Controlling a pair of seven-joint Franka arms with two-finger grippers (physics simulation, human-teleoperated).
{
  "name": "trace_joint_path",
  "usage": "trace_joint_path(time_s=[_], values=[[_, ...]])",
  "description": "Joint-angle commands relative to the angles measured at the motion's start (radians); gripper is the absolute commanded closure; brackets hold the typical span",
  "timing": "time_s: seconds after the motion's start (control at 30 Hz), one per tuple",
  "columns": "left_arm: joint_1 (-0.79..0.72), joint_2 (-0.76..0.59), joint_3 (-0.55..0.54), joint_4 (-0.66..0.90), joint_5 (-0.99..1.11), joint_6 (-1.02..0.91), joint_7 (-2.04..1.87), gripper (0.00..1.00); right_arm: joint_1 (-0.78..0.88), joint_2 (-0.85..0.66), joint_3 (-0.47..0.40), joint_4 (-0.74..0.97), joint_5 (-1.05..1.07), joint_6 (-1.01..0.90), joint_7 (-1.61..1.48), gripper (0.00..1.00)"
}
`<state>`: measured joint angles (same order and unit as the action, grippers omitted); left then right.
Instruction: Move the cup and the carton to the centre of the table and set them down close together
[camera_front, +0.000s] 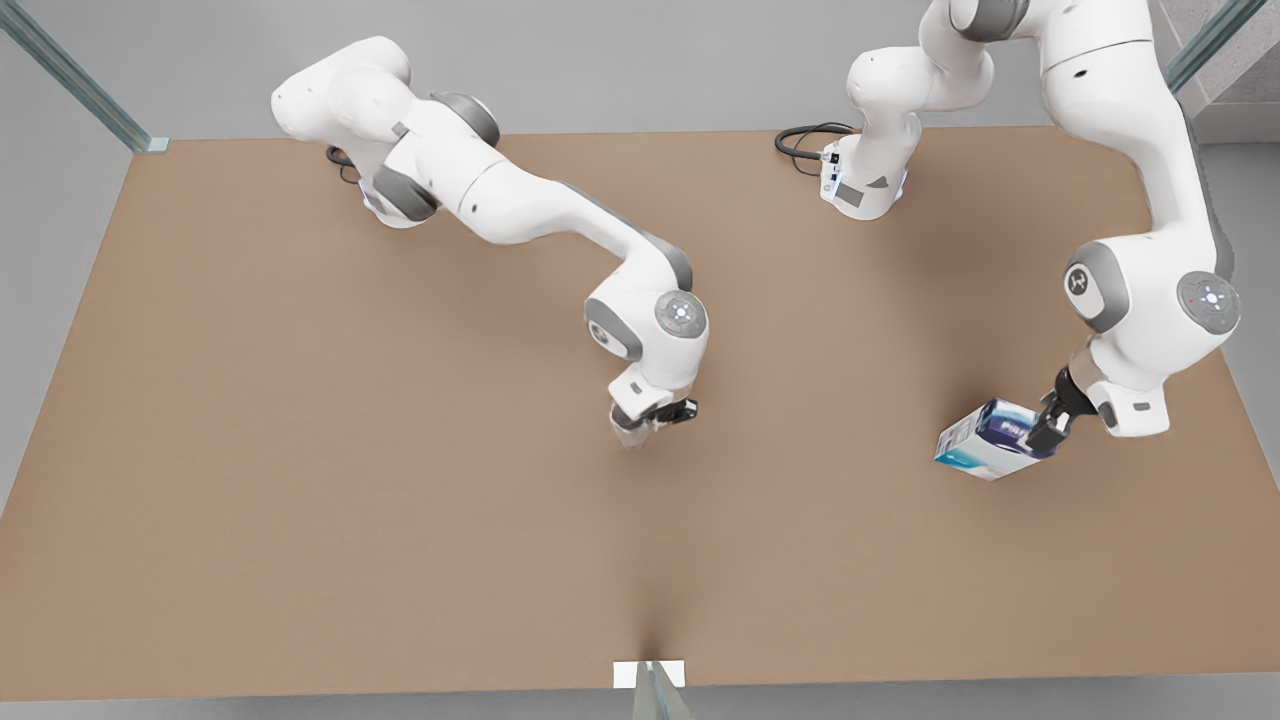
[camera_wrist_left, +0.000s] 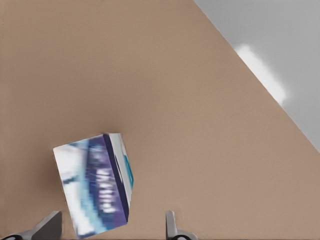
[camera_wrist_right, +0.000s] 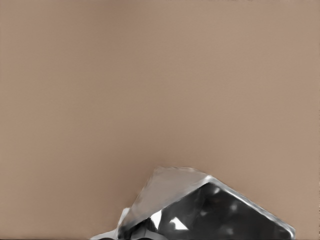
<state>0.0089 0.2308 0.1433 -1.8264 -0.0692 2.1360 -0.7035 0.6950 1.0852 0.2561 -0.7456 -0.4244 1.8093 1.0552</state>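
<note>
Two white arms reach over the light-brown tabletop (camera_front: 300, 480), only the right one carrying an item. At the front view's right, the left end effector (camera_front: 1050, 425) is open at the carton (camera_front: 985, 440), which is at about 3 o'clock from the tabletop's middle, near the front view's right edge; whether it touches the surface cannot be told. Its dark blue-purple face with pale lettering points up and its white and teal sides face the camera. In the left wrist view the carton (camera_wrist_left: 97, 185) sits skewed between the two grey fingers (camera_wrist_left: 172, 225), one at either side of it. Near the middle of the tabletop, the right end effector (camera_front: 655, 413) is closed on the cup (camera_front: 630, 428), a small silvery-grey faceted tumbler that shows just below the arm's wrist, slightly toward 7 o'clock from it. In the right wrist view the cup (camera_wrist_right: 200, 210) lies close beneath the camera, tipped, its dark hollow and pale rim showing against bare tabletop. Cup and carton are well apart.
</note>
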Motion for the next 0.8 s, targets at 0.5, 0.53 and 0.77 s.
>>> trace_joint_path(time_s=[0.5, 0.53, 0.77], values=[[-0.004, 0.050, 0.009, -0.021, 0.037, 0.004, -0.188, 0.00, 0.037, 0.056, 0.006, 0.022, -0.037, 0.073, -0.023, 0.00], [-0.004, 0.061, 0.009, -0.019, 0.037, 0.005, -0.188, 0.00, 0.035, 0.056, 0.006, 0.022, -0.037, 0.073, -0.023, 0.00], [0.005, 0.114, 0.009, -0.016, 0.038, 0.041, -0.188, 0.00, -0.069, -0.053, 0.029, 0.005, 0.116, 0.016, -0.115, 0.00]])
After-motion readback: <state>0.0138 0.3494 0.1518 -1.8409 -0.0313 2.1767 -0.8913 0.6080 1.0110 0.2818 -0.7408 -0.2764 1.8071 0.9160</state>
